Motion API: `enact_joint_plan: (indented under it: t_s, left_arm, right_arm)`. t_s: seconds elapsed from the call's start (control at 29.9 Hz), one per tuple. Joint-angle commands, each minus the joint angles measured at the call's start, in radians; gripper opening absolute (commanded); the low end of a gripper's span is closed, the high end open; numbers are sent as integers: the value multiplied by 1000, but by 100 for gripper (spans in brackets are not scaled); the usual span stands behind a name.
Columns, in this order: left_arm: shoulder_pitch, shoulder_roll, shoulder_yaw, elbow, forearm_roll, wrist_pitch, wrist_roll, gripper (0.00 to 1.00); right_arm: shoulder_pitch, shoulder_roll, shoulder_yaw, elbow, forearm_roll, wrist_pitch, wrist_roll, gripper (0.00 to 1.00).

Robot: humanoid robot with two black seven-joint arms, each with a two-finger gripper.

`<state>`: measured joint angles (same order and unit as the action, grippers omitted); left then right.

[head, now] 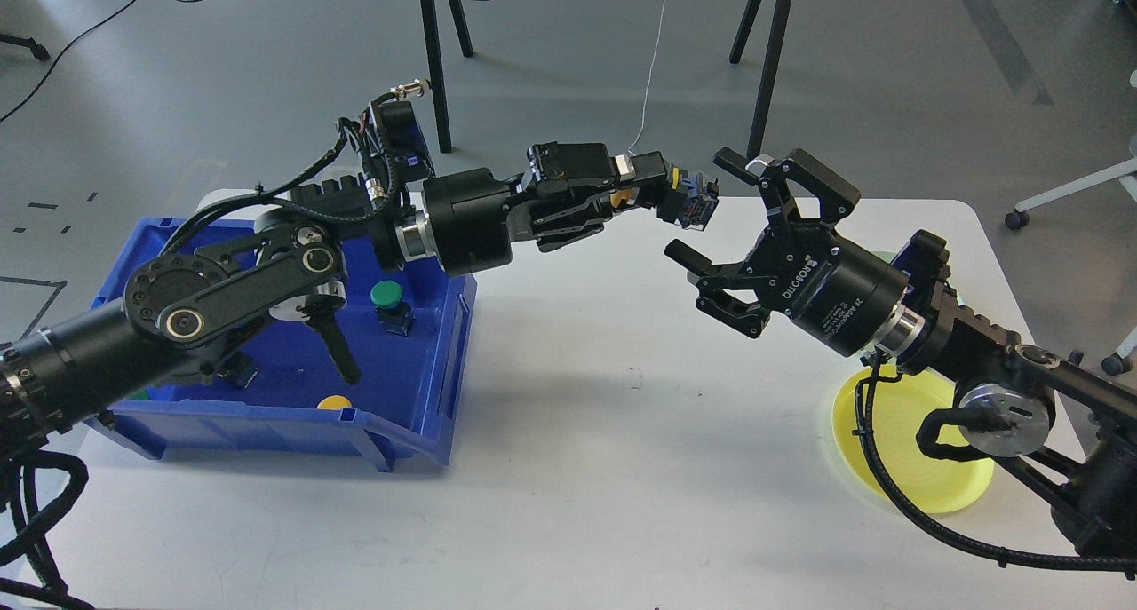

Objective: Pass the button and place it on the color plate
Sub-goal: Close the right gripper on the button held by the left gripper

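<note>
My left gripper (659, 193) is shut on a yellow-capped button (688, 200) with a dark blue-black body and holds it in the air over the middle of the white table (622, 468). My right gripper (702, 206) is open, its fingers (730, 164) spread just right of the button, one above and one below its level. A yellow plate (906, 463) lies on the table at the right, partly hidden by my right arm. A pale green plate behind it is almost wholly hidden by the arm.
A blue bin (293, 388) stands at the left of the table under my left arm. It holds a green-capped button (388, 297), a yellow cap (335, 403) and other small parts. Chair and table legs stand on the floor behind.
</note>
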<state>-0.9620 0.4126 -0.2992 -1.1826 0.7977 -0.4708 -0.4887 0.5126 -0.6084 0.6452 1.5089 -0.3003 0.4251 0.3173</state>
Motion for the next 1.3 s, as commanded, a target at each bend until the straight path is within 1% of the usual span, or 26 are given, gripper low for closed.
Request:
enact_joint_plan:
  t_s: [0.0,0.1,0.17,0.23,0.37,0.47,0.6,0.63,0.67,0.7,0.73,0.83,0.9,1.0,1.04,1.07,1.14,1.17,1.2,1.24,1.27]
  left_arm:
    - [-1,0,0,0,0,0,0,6]
    - [-1,0,0,0,0,0,0,6]
    - [-1,0,0,0,0,0,0,6]
    - [-1,0,0,0,0,0,0,6]
    - [-1,-2,0,0,0,-2,0,6]
    - [-1,-2,0,0,0,-2,0,6]
    - [-1,0,0,0,-2,-3,0,6]
    - [-1,-2,0,0,0,-3,0,6]
    - [-1,0,0,0,-2,-3,0,6]
    - [-1,0,0,0,-2,-3,0,6]
    - [-1,0,0,0,0,-3,0,6]
    - [-1,-2,0,0,0,-3,0,6]
    - [-1,0,0,0,-2,-5,0,6]
    - [-1,0,0,0,-2,-5,0,7]
    - [-1,0,-1,0,-2,-5,0,8]
    - [0,0,-3,0,-2,-3,0,9]
    - [0,0,-5,0,-2,-5,0,14]
    - [0,0,-3,-2,-2,-5,0,21]
    - [0,-2,-5,-2,-8,-2,0,37]
    - [2,-3,-8,-2,-17,6,0,57]
    - [0,-5,-11,0,-20,6,0,70]
  right_arm:
    - [0,4,-1,-1,-2,1,0,91]
    - [0,4,-1,-1,-3,1,0,82]
    - [-3,6,-1,1,-2,1,0,80]
    - [-3,6,-1,2,-2,3,3,79]
    - [-2,7,1,4,-2,3,34,78]
    - [-2,7,1,4,-2,3,37,77]
    - [-2,7,1,5,-2,4,37,70]
    - [-2,7,1,5,-3,4,39,67]
    - [-2,7,1,7,-5,4,39,60]
    - [-2,7,1,7,-11,4,39,48]
    - [-2,7,1,8,-14,6,39,40]
    - [-2,7,1,10,-36,6,39,22]
    - [-2,7,1,10,-51,6,39,13]
    - [0,9,2,8,-49,-5,37,4]
    - [0,9,2,8,-49,-8,37,1]
    - [0,7,2,8,-49,-8,37,1]
    - [-2,6,4,8,-49,-8,37,1]
    - [-2,4,5,8,-48,-9,37,1]
    - [-2,1,5,8,-48,-9,37,1]
    - [-3,-4,7,8,-48,-9,37,1]
    - [-6,-5,8,8,-48,-9,37,1]
